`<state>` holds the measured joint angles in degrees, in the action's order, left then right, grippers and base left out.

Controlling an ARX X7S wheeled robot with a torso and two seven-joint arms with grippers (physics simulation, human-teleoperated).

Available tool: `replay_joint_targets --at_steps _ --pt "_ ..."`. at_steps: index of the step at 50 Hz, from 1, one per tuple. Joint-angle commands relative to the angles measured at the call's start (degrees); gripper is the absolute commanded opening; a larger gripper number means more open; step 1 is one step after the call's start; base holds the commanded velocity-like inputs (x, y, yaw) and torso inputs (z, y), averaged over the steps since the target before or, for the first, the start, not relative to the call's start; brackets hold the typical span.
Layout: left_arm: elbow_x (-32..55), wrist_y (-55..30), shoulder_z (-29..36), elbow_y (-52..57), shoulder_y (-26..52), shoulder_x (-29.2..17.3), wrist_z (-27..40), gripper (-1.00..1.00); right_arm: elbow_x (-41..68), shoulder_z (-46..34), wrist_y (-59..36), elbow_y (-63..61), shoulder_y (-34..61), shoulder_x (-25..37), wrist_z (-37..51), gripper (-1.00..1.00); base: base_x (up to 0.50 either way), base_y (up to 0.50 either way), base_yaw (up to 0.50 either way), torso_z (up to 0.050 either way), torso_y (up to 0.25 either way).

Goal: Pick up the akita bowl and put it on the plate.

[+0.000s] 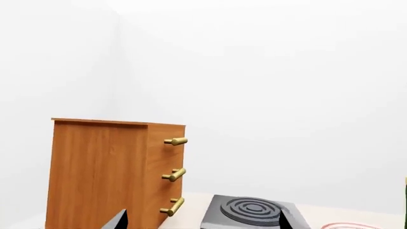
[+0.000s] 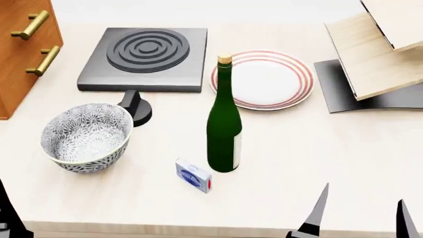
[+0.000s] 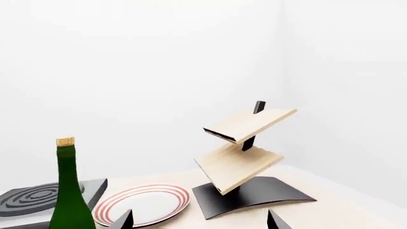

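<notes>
Bowl [image 2: 86,137] sitting upright on desk [image 2: 297,148], untouched; likely rigid, slick, breakable, calling for rim pinch. Right pincer [image 2: 360,213] standing apart; left pincer [image 1: 200,220] also apart.

The right gripper [image 2: 360,213] stood at the near edge of the table [image 2: 317,148], its two dark pointed fingers [image 2: 317,210] upright and spread apart, gripping nothing. The left gripper [image 1: 200,222] showed only two dark fingertips set wide apart, also gripping nothing; in the head view only a dark sliver showed at the table's near left corner.
</notes>
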<state>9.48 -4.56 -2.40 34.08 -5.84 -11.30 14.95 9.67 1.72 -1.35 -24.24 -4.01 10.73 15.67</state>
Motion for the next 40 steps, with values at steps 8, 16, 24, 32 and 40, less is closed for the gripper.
replay_joint_targets --at_steps 8,16,24,32,40 --pt "0.2 0.9 0.9 -0.4 -0.4 -0.5 0.4 1.0 0.6 -0.9 0.4 0.8 0.0 0.5 0.2 1.0 0.0 -0.2 0.0 0.0 0.0" --pt "0.4 0.9 1.0 -0.3 -0.4 -0.8 0.8 1.0 0.8 -1.3 0.4 0.7 0.1 0.8 0.3 1.0 0.0 -0.2 0.0 0.0 0.0" --pt "0.6 1.4 1.3 -0.8 -0.6 -1.0 0.9 1.0 0.7 -1.9 0.8 1.5 0.2 0.9 0.4 1.0 0.0 -0.2 0.0 0.0 0.0" --pt "0.8 1.6 1.4 -0.8 -0.5 -1.3 1.1 1.0 0.6 -2.6 1.1 1.8 0.2 1.1 0.5 1.0 0.0 -0.2 0.0 0.0 0.0" --pt "1.1 1.7 1.6 -0.9 -0.5 -1.5 1.3 1.0 0.5 -3.2 1.1 1.7 0.1 1.4 0.5 1.0 0.0 -0.2 0.0 0.0 0.0"
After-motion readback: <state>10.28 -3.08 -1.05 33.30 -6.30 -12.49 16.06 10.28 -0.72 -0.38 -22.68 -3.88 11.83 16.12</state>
